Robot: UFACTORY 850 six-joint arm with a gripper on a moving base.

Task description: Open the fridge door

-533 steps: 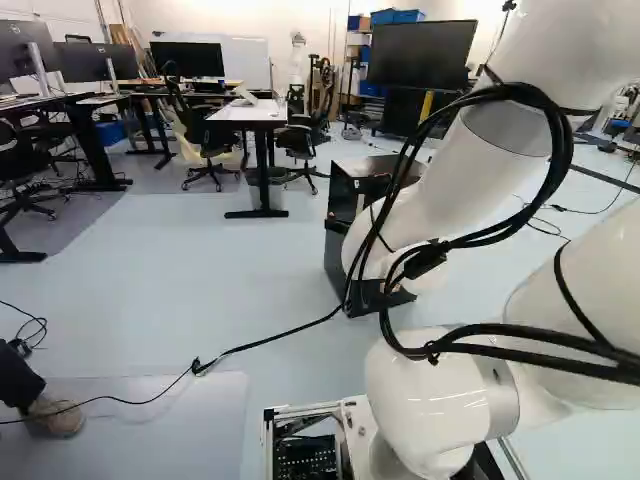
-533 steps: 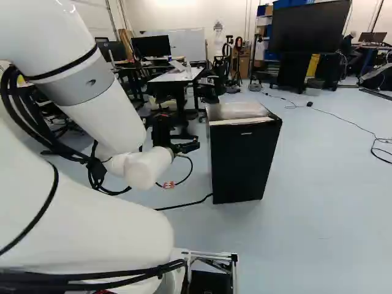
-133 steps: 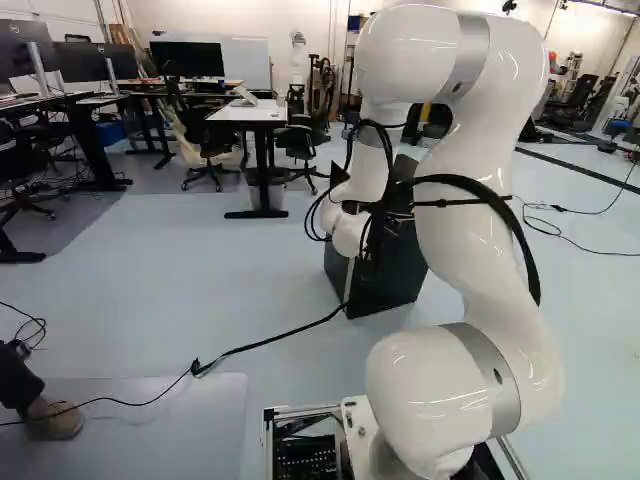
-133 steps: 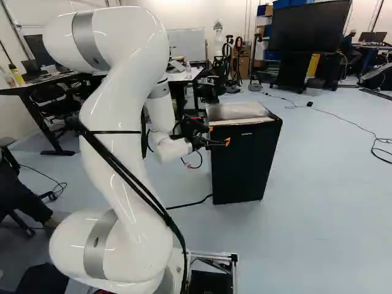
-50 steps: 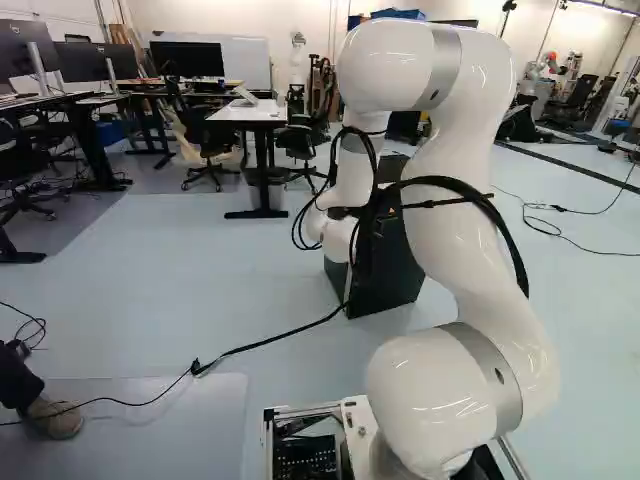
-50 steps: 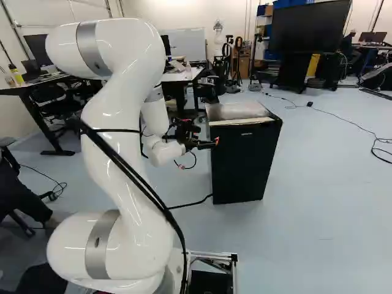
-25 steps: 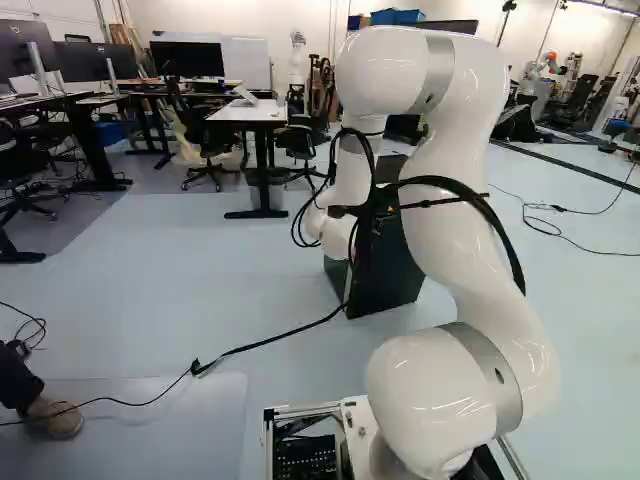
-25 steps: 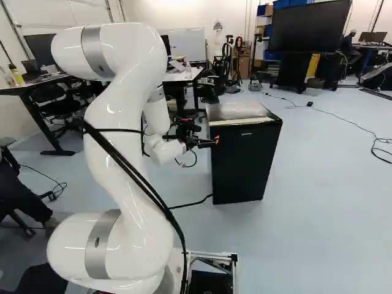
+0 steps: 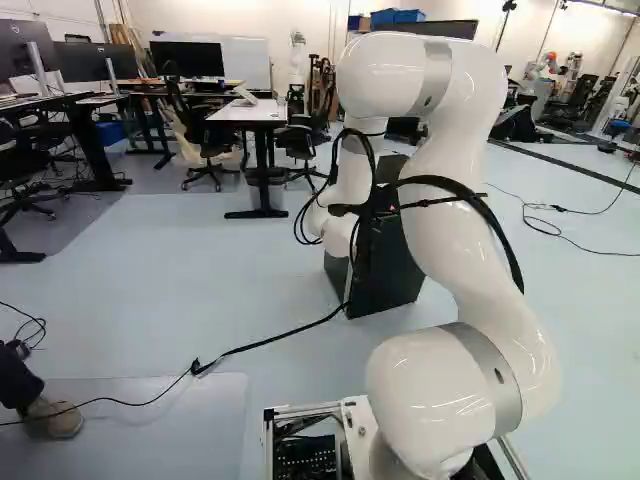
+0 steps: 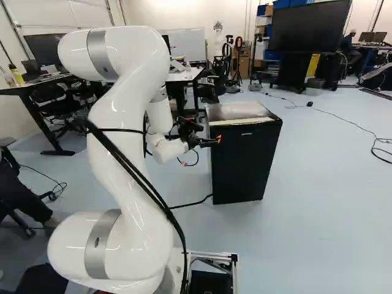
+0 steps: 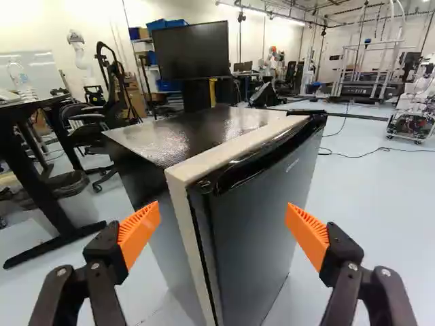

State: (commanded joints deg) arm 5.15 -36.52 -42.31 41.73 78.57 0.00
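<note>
- Wrist view: a small, boxy black fridge [image 11: 136, 180] stands on the pale blue floor [image 11: 367, 176].
- Glossy top [image 11: 183, 132], cream front trim [image 11: 224, 151].
- Its smooth dark door [image 11: 258, 224] sits closed.
- Near its front corner, the black two-fingered gripper [image 10: 217, 140] holds its orange pads [image 11: 139, 234] well apart, with the fridge ahead.

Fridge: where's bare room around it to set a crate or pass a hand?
In the right base view: floor right of the fridge; its top looks bare too. Crowded left of it: gripper, arm.
</note>
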